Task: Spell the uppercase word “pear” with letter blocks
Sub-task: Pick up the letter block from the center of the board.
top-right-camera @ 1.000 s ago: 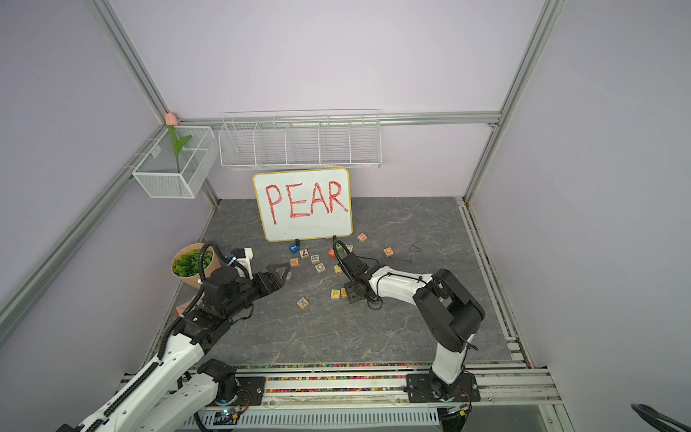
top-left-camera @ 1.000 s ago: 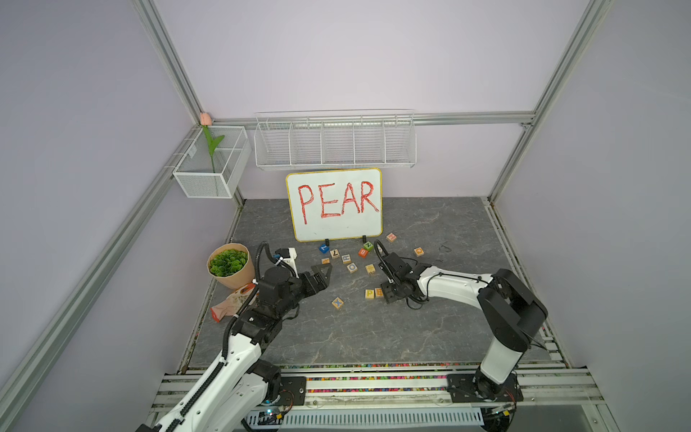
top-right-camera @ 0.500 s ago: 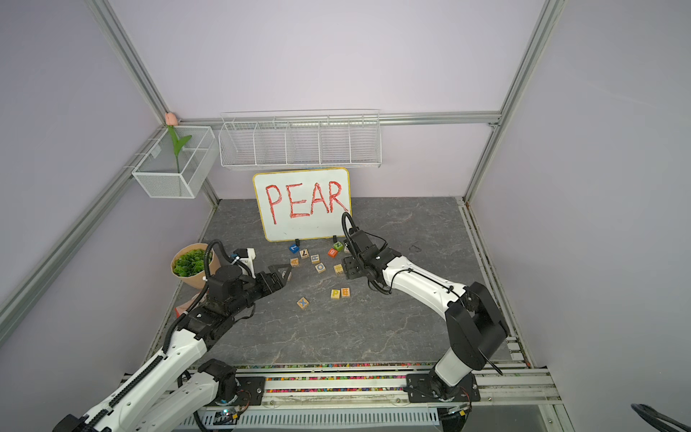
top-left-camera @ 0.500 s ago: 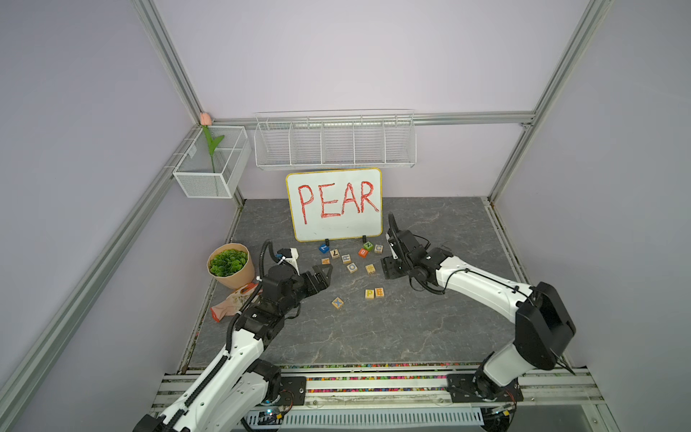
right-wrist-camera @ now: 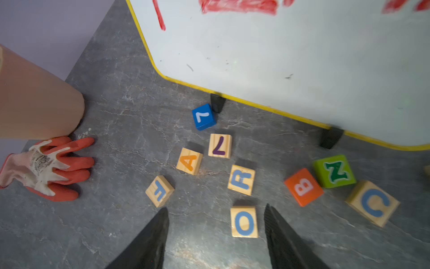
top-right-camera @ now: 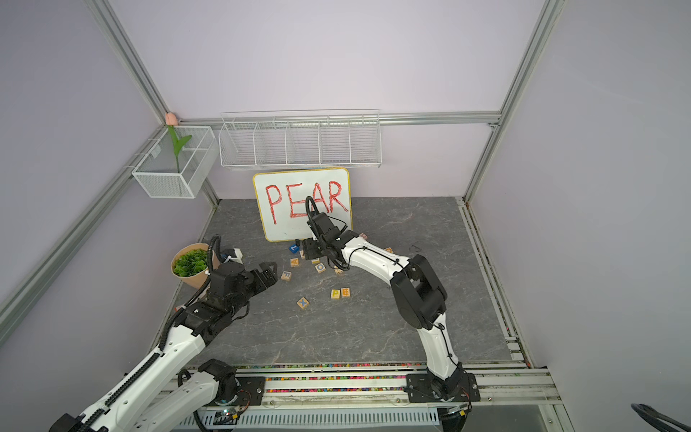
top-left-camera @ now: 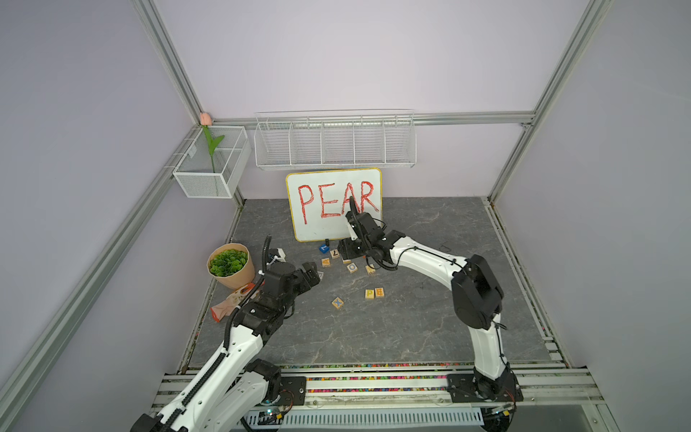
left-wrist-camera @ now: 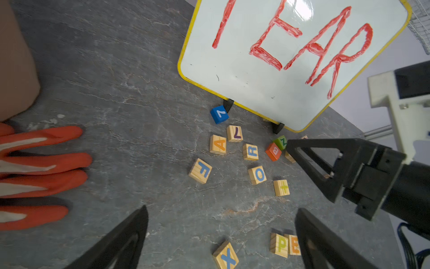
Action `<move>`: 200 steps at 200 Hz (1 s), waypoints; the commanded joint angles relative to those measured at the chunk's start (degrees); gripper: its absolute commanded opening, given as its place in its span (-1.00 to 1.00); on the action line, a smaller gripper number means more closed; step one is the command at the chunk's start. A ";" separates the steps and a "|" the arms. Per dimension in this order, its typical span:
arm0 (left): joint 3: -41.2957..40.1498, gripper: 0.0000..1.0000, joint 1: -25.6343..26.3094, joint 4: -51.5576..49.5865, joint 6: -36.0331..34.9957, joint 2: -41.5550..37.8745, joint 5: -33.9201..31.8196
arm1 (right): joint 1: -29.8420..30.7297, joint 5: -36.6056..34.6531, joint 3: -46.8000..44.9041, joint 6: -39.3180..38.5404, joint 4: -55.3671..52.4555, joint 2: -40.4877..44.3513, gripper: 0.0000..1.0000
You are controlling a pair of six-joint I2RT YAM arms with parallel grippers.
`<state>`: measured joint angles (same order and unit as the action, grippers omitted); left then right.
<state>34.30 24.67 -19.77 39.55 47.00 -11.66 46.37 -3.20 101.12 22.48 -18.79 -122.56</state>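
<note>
The P block (top-left-camera: 369, 293) and the E block (top-left-camera: 379, 292) lie side by side mid-floor, touching, and show in the left wrist view as P (left-wrist-camera: 279, 244) and E (left-wrist-camera: 293, 244). The A block (right-wrist-camera: 189, 161) and the R block (right-wrist-camera: 241, 180) lie in the loose cluster before the whiteboard. My right gripper (right-wrist-camera: 216, 208) hovers over that cluster, open and holding nothing, with R just beyond its fingertips. My left gripper (left-wrist-camera: 222, 209) is open and empty, left of the cluster in a top view (top-left-camera: 312, 275).
The PEAR whiteboard (top-left-camera: 334, 204) stands at the back. Other blocks are scattered nearby: O (right-wrist-camera: 244, 222), F (right-wrist-camera: 159, 191), L (right-wrist-camera: 220, 145), blue 7 (right-wrist-camera: 203, 116), orange B (right-wrist-camera: 303, 187), green N (right-wrist-camera: 335, 171), C (right-wrist-camera: 372, 202), X (top-left-camera: 337, 302). A plant pot (top-left-camera: 230, 265) and an orange glove (right-wrist-camera: 46, 167) lie left.
My right gripper has left the spot beside the P and E pair, risen and swung back to the cluster by the whiteboard. The left arm has barely shifted.
</note>
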 commanded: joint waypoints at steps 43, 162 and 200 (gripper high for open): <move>-0.20 0.99 -1.20 -1.44 -3.89 -3.50 -7.10 | 3.53 2.80 9.02 3.51 -0.74 -11.38 0.26; -1.60 0.99 -1.31 -2.60 -5.62 -5.72 -6.44 | 6.79 -7.05 17.97 3.89 -5.32 -20.48 0.12; -1.70 0.99 -1.32 -2.66 -5.57 -5.89 -6.36 | 7.09 -8.42 17.92 3.78 -5.05 -21.13 0.13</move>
<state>33.39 23.64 -21.56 34.81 41.56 -17.10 53.06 -9.26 118.34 26.37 -22.87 -141.71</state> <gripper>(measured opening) 0.993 0.562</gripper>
